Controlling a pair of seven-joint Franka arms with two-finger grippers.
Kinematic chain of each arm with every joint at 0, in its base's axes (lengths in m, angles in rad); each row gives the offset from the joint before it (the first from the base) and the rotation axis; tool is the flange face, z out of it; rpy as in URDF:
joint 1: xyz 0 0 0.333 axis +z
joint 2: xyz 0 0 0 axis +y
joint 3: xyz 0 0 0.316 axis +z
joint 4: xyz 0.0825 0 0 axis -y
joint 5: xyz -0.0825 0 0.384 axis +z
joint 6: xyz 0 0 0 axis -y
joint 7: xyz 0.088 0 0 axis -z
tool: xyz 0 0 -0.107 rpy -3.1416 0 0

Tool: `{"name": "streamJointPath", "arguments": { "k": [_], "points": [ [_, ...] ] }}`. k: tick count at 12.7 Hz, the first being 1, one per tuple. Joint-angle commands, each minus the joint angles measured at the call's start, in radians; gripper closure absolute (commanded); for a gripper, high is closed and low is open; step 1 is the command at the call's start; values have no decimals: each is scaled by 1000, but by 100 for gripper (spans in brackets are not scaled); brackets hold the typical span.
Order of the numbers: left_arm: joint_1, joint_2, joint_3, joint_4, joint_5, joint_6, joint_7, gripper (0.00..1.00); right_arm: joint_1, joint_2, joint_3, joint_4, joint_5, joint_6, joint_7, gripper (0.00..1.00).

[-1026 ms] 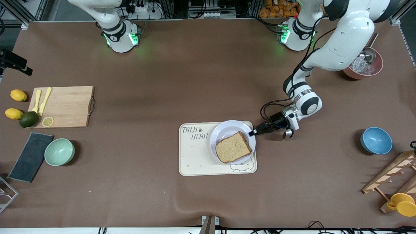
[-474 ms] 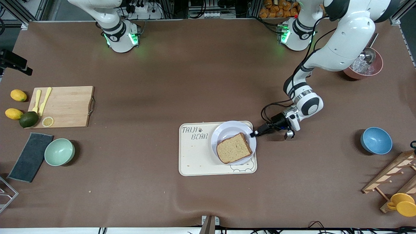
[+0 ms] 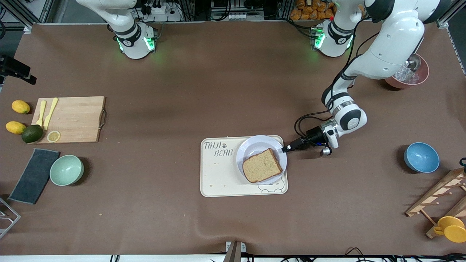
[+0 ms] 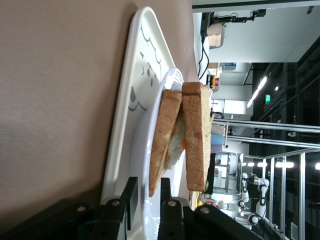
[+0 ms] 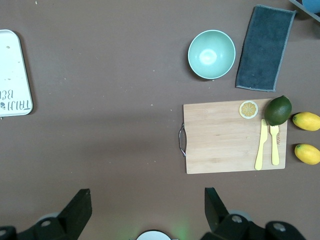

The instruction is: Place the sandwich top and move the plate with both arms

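Observation:
The sandwich top (image 3: 262, 165), a plain brown bread slice, lies on the sandwich on the pale plate (image 3: 255, 145). The plate sits on the cream bear-printed tray (image 3: 218, 174), at its end toward the left arm. My left gripper (image 3: 284, 148) is low at the plate's rim, part open. In the left wrist view the gripper (image 4: 149, 187) straddles the plate's rim (image 4: 150, 165). The sandwich top (image 4: 196, 135) stands above the egg-bearing slice (image 4: 162, 145). My right gripper (image 5: 145, 210) is open and empty, high over the table near its own base, waiting.
A blue bowl (image 3: 421, 157), a reddish bowl of ice (image 3: 407, 74), a wooden rack (image 3: 440, 198) and a yellow cup (image 3: 451, 228) are at the left arm's end. A cutting board (image 3: 71, 119), green bowl (image 3: 66, 170) and dark cloth (image 3: 34, 175) are at the right arm's end.
The left arm's wrist has drawn back toward its own end of the table. The plate with the sandwich has shifted very slightly the same way. The right arm has not moved.

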Motion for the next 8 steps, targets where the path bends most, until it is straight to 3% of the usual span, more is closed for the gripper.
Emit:
{"name": "streamJointPath", "arguments": {
  "k": [1, 4, 8],
  "points": [
    [55, -43, -7, -20, 107, 10, -64, 75, -17, -1, 18, 6, -10, -7, 12, 0],
    [86, -81, -7, -32, 199, 10, -125, 75, -17, -1, 18, 6, -10, -7, 12, 0],
    [152, -170, -6, -26, 453, 10, -284, 75, -17, -1, 18, 6, -10, -5, 12, 0]
  ]
}}
